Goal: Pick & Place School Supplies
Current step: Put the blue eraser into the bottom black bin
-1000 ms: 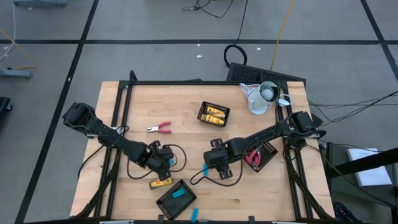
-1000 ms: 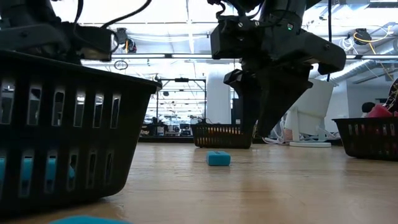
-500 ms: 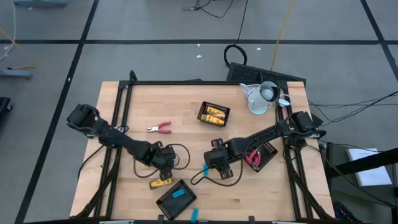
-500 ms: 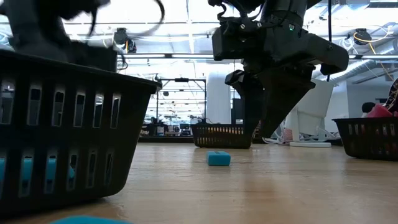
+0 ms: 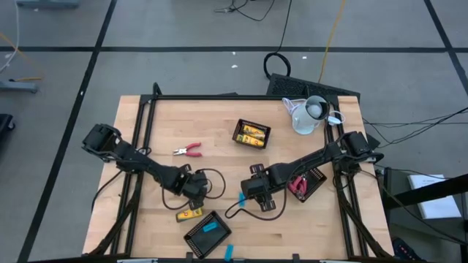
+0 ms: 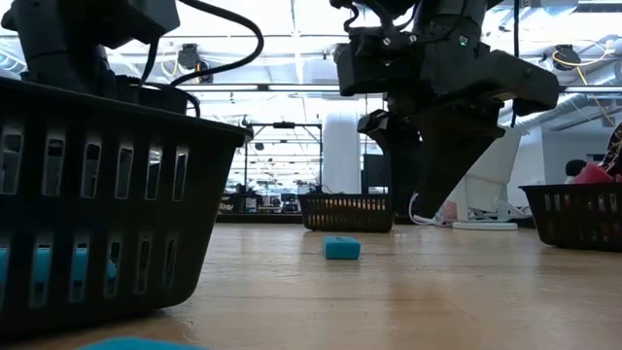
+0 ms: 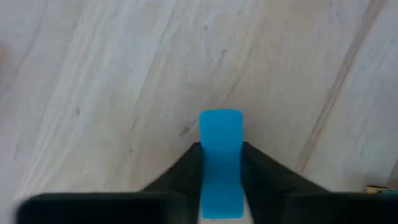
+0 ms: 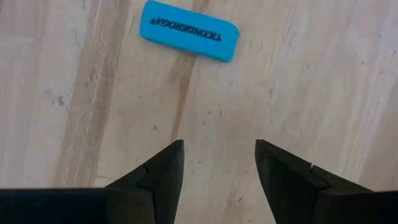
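My left gripper (image 5: 194, 191) is near the table's middle, shut on a bright-blue oblong piece (image 7: 220, 127). My right gripper (image 8: 219, 155) is open, hovering fingers-down over the table with a second blue piece (image 8: 188, 38) lying flat just beyond its fingertips; that piece also shows in the high view (image 5: 241, 199) and the low view (image 6: 341, 247). A yellow-and-black block (image 5: 189, 214) lies on the wood close to the left gripper. A red-handled tool (image 5: 188, 150) lies farther back on the left. My left gripper pinches the blue piece between its two fingers, which sit on its long sides (image 7: 220, 177). The piece lies along the fingers, and its free end (image 7: 220, 121) sticks out past the fingertips (image 7: 189, 155). I cannot tell whether it touches the table.
A black mesh tray (image 5: 207, 232) at the near edge holds a blue piece, and another blue piece (image 5: 228, 252) lies beside it. A tray with yellow blocks (image 5: 251, 134) stands at the far middle. A tray with red tools (image 5: 306, 183) sits right. The white jug (image 5: 311, 113) is at far right.
My left gripper has moved a little toward the table's right and far side, and in the low view its arm now stands lower above the near tray. The right gripper has stayed open over the blue piece.
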You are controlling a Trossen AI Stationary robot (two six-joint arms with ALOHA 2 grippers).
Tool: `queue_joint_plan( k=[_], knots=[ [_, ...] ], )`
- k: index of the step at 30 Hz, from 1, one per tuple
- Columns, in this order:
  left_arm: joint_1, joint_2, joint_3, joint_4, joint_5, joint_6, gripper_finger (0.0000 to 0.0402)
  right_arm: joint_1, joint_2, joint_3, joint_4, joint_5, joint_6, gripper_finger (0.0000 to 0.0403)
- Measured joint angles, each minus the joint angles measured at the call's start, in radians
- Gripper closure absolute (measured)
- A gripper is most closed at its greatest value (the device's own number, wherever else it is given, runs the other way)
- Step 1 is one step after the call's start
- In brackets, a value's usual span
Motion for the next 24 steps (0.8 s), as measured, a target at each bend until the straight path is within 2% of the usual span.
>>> queue_joint_plan(
  k=[2, 6, 13, 17, 24],
  knots=[
    [-0.008, 0.0, 0.0, -0.002, -0.011, -0.003, 0.0356, 0.0, 0.0, 0.0, -0.002, 0.0, 0.001, 0.0216],
    [-0.018, -0.027, 0.004, -0.031, 0.001, -0.027, 0.0355, 0.0, 0.0, 0.0, -0.004, 0.001, 0.008, 0.0216],
    [-0.079, -0.123, 0.083, -0.179, -0.072, -0.082, 0.0355, 0.0, 0.0, 0.0, -0.005, 0.002, 0.012, 0.0216],
    [-0.11, -0.122, 0.142, -0.257, -0.111, -0.107, 0.0355, 0.0, 0.0, 0.0, -0.006, 0.001, 0.012, 0.0216],
    [-0.154, -0.124, 0.234, -0.278, -0.143, -0.122, 0.0356, 0.0, 0.0, 0.0, -0.033, 0.002, 0.012, 0.0216]
  ],
)
